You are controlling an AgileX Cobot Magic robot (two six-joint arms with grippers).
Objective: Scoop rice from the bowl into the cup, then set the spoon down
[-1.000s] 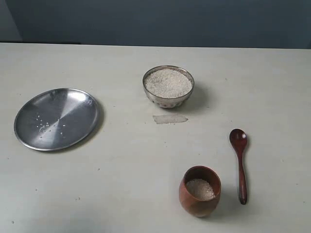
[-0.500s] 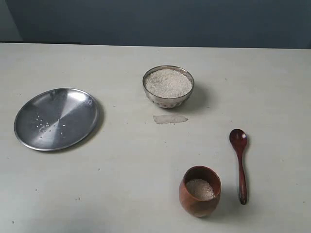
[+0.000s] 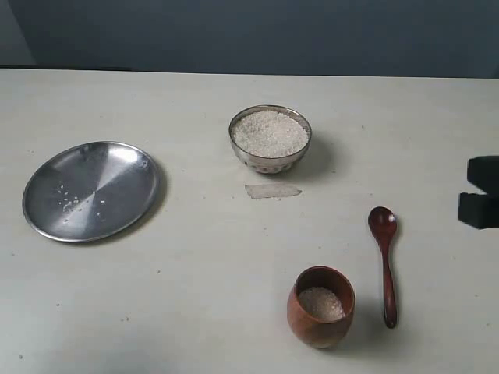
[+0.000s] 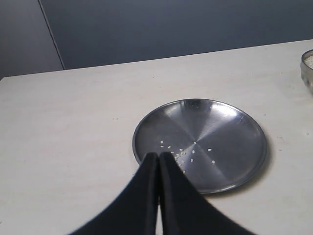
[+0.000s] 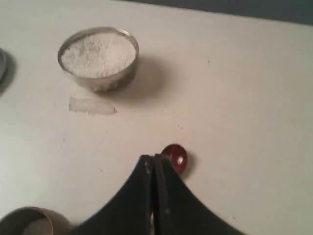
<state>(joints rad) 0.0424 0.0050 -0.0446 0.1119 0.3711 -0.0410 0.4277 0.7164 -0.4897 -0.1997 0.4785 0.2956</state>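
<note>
**Q:** Item one, the tool?

**A:** Dark reddish-brown wooden spoon (image 3: 384,265) with a long slim handle. It lies flat on the pale table (image 3: 195,312), unheld, at 3 o'clock of the small rounded reddish-brown wooden cup (image 3: 320,305). The two sit just beside each other, not touching, and the spoon's oval end points to 12 o'clock

**Q:** Source and contents?

**A:** Small round shiny steel bowl (image 3: 269,164), heaped with white uncooked rice grains (image 3: 270,132). It stands between 11 and 12 o'clock of the cup, well apart. The cup holds a shallow layer of rice too. A wide flat steel plate (image 3: 117,179) with a few stray grains lies toward 9 o'clock of the bowl

**Q:** Grippers?

**A:** Right gripper (image 5: 153,157): black fingers pressed together with nothing between them, hanging in the air to the right of the spoon. Left gripper (image 4: 157,155): likewise closed and empty, off to the side of the plate

**Q:** Step in hand?

**A:** By my reading, the approach to pick up the spoon, with no scoop under way

**Q:** Next move requires?

**A:** The right jaws must part, descend astride the slim handle and close across it. The handle lies flat, so the fingertips probably need to reach nearly to the tabletop, away from the cup's side
</note>
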